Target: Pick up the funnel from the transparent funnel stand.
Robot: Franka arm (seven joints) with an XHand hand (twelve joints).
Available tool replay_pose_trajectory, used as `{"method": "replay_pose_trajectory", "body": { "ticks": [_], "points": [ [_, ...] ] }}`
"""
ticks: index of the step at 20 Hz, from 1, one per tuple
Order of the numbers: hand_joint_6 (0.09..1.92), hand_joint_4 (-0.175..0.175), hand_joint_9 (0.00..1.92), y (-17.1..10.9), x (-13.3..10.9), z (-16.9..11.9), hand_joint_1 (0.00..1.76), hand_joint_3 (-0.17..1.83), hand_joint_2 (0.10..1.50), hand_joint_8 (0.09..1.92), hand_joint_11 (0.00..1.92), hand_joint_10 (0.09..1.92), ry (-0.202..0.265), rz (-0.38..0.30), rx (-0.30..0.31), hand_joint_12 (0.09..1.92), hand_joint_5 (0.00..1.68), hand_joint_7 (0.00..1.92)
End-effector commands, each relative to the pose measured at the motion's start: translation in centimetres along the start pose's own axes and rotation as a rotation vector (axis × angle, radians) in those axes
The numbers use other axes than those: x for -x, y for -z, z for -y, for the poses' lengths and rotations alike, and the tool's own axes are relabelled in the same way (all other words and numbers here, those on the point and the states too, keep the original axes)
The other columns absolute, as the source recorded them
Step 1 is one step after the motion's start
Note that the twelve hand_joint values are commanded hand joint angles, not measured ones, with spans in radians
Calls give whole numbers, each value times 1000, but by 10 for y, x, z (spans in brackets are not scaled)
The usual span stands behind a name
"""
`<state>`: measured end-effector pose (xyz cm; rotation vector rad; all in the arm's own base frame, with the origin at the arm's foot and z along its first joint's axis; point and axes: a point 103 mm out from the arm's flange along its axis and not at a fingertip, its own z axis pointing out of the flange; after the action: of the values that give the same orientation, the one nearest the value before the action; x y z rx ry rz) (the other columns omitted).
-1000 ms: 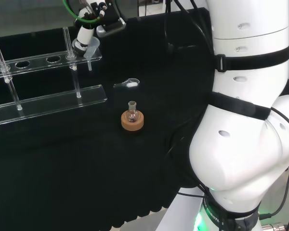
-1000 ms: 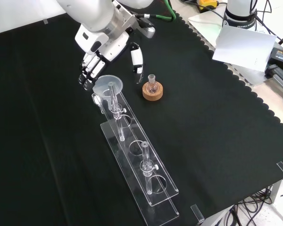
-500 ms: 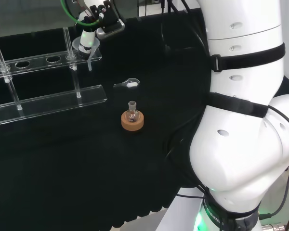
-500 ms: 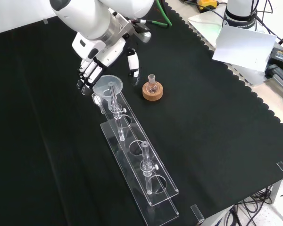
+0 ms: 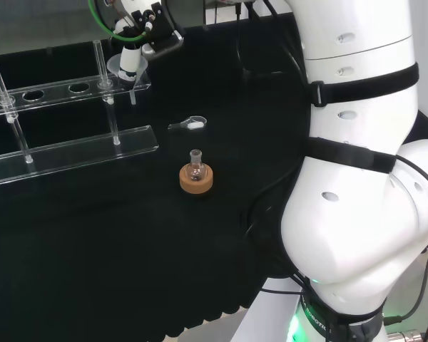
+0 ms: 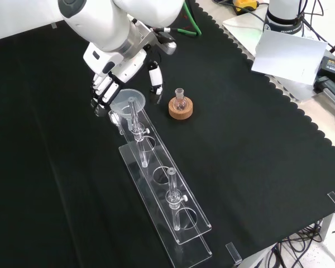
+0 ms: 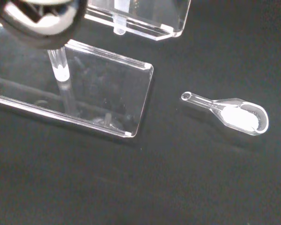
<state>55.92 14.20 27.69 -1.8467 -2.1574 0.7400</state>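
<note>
The hand hangs over the far end of the clear stand in the front view, with its fingers relaxed and slightly bent beside the funnel on the left, and the thumb apart on the right. It has hold of nothing. The funnel sits in the end hole of the stand's top rail, bowl up and stem hanging down through the hole.

Risks, as judged from this position:
- The fingers and thumb sit on either side of the bowl's rim. Closing from here could push the funnel sideways and jam its stem in the hole, or tip it out.
- The stand is light-looking clear plastic on thin posts. A sideways knock could slide or rock the whole rack on the cloth.
- Lifting at an angle would drag the stem against the hole's edge; a straight upward lift looks necessary.
- A small flask on a cork ring stands just to the right of the thumb in the front view, and a clear scoop holding white powder lies on the cloth by the stand's end. A wide swing could strike either.

Materials: funnel, stand and scoop are clear, smooth and glossy, likely slippery to hold. The funnel is a shallow cone with a narrow tube. The stand is two flat strips joined by rods. The cloth is matt black
</note>
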Motion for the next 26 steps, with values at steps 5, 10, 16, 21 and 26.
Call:
{"method": "replay_pose_trajectory", "body": {
  "ticks": [5,10,16,21,26],
  "points": [
    [87,60,249,-2,-1,-8,839,547,527,710,403,954,-10,-14,2,1445,187,23],
    [87,52,314,-4,-1,-11,829,589,524,734,426,921,-20,8,-3,1436,250,75],
    [87,35,487,-5,0,-11,794,618,541,695,479,744,-50,33,23,1396,394,251],
    [111,6,792,6,-1,1,723,562,640,651,625,543,-103,63,183,1299,614,566],
    [193,-6,902,33,1,18,722,541,686,633,693,476,-101,103,224,1256,698,661]
  ]
}}
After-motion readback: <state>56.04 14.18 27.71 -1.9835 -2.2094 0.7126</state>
